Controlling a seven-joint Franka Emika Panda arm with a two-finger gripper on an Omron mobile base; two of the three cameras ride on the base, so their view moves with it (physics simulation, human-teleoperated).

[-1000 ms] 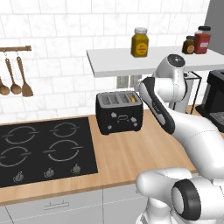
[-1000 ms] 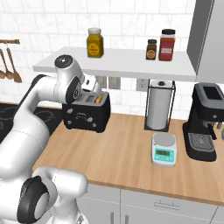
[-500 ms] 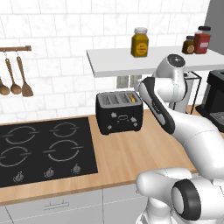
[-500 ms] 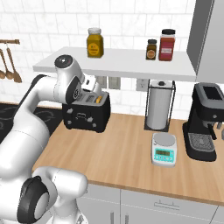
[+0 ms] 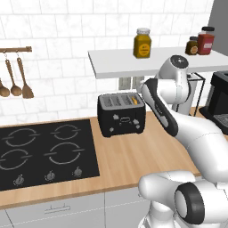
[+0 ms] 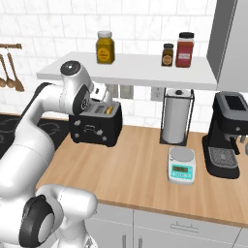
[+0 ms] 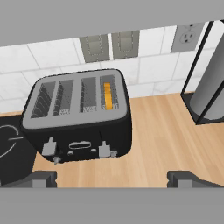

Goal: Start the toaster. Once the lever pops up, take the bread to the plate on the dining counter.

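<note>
One slice in the toaster, gripper spread wide above it.

Four slots run across the toaster (image 7: 76, 116), and the bread (image 7: 107, 96) sits low in the rightmost one, only its orange crust edge showing (so it looks loaded and already toasting). Two levers (image 7: 104, 150) stand on the front face, the left one up, the right one pressed down; the right one would be the one serving the bread's side. The gripper (image 7: 117, 178) hovers over the front of the toaster, jaws fully apart and grasping nothing, a pose that suits pressing down on a lever. The toaster stands on the counter (image 5: 129, 156) just beside the hob (image 5: 44, 153). Three jars (image 6: 105, 47) line the shelf above.
</note>
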